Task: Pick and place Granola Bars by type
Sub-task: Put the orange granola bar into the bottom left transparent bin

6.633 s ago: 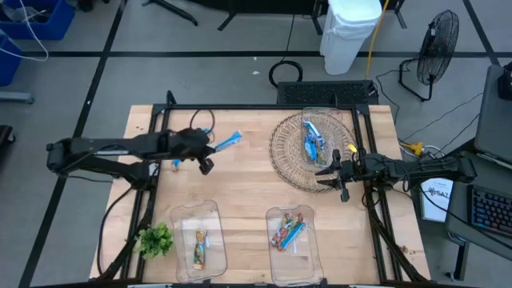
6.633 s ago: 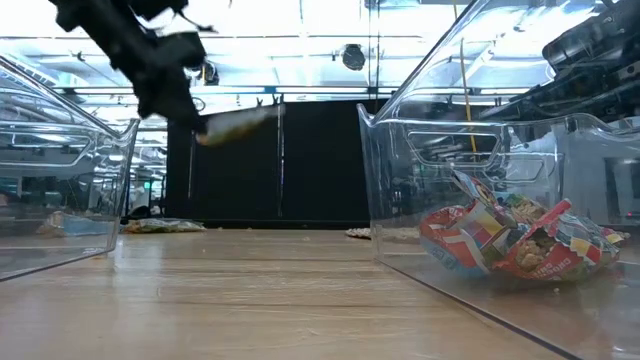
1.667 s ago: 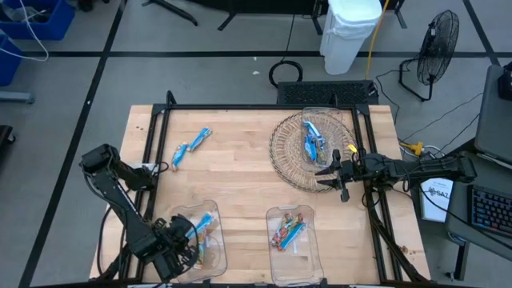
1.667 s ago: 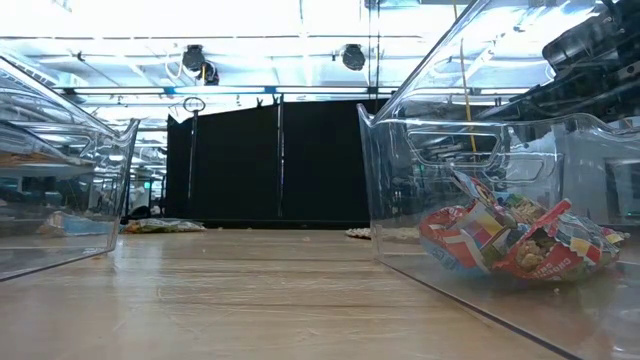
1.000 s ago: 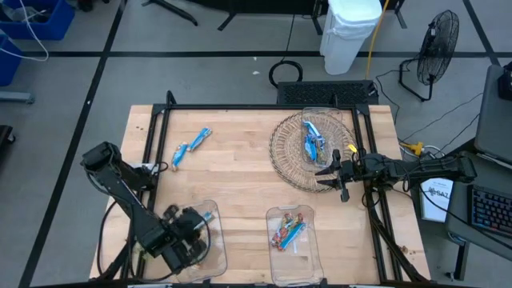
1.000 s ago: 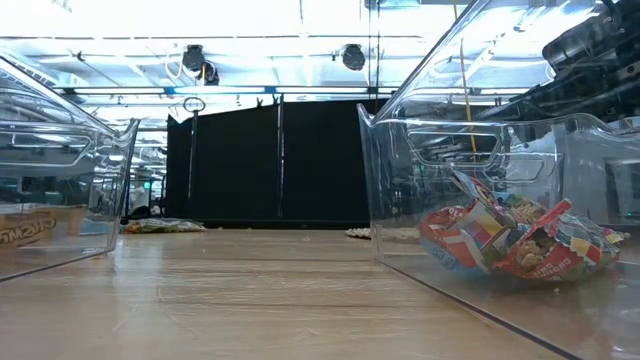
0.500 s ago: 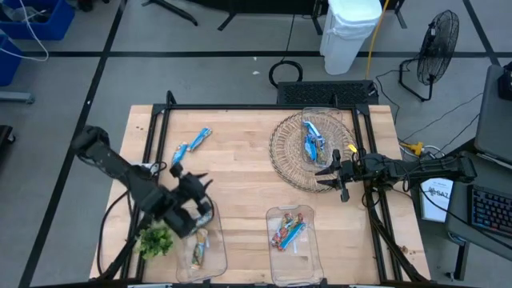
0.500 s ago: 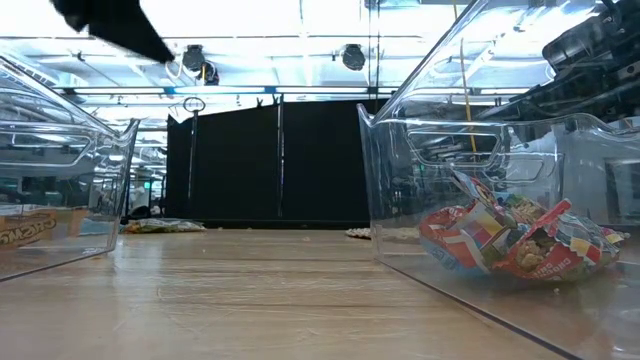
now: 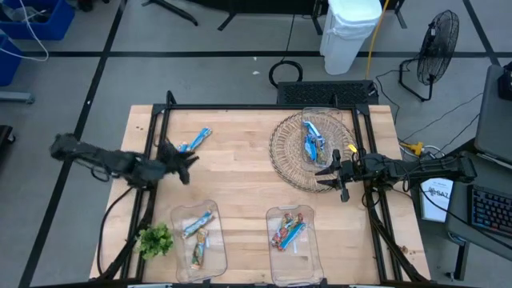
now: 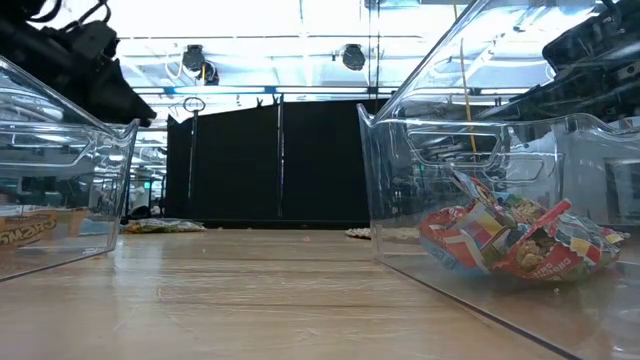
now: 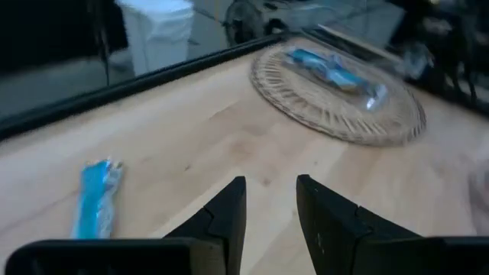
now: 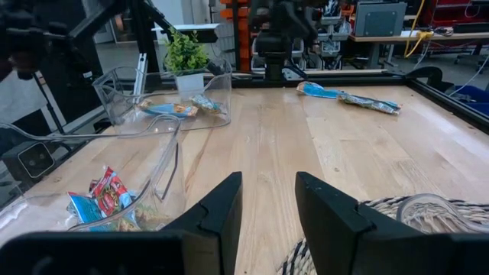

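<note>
On the pale wooden table (image 9: 240,184), blue Granola Bars (image 9: 192,142) lie at ten o'clock beside the left gripper (image 9: 182,160), whose jaws are slightly parted and empty. The right gripper (image 9: 330,174), also parted and empty, waits at three o'clock by the wicker tray (image 9: 290,152). A fan (image 9: 438,40) stands beyond the table.

3 clear bins (image 9: 198,240), 1 wicker tray (image 9: 308,150), 2 blue bars (image 9: 192,142) loose, 1 sprig (image 9: 156,238).
</note>
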`<state>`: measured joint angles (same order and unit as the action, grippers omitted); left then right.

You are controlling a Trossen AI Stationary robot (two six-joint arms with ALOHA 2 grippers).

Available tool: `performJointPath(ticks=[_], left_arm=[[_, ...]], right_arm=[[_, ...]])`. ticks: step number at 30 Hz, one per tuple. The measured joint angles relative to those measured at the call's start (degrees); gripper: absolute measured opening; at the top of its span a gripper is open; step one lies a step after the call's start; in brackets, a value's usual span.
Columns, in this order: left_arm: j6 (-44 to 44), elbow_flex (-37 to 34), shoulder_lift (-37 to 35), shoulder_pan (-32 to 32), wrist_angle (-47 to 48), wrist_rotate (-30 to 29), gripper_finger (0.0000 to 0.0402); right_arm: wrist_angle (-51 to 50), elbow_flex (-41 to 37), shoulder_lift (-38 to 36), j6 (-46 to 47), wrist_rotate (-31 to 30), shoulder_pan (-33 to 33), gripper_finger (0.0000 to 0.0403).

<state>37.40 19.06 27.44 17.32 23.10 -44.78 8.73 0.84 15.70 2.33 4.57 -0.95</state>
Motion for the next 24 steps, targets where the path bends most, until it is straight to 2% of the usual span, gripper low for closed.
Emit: performJointPath(ticks=[2,5,10,14,19,24], left_arm=[[1.38,1.06,-4.56,-5.9,5.14,3.89,0.0122],[1.82,3.89,-7.35,-14.96,10.74,9.2,0.0122],[0.37,6.77,-3.33,-29.34,16.77,20.3,0.0122],[-3.2,7.45,6.93,-39.03,16.36,29.06,0.0122],[-7.93,9.63,23.57,-48.05,13.64,33.94,0.0122],[-12.87,14.62,37.77,-52.05,10.09,35.77,0.0122]], right_arm=[[0.0,0.0,0.0,0.0,0.01,-0.02,0.0114],[0.0,0.0,0.0,0.02,0.01,-0.02,0.0114],[0.0,0.0,0.01,0.0,0.01,-0.01,0.0114],[0.0,0.0,0.02,0.0,-0.01,0.0,0.0114],[0.01,0.0,0.01,0.0,0.01,-0.01,0.0114],[0.0,0.0,0.02,0.0,-0.01,0.0,0.0114]])
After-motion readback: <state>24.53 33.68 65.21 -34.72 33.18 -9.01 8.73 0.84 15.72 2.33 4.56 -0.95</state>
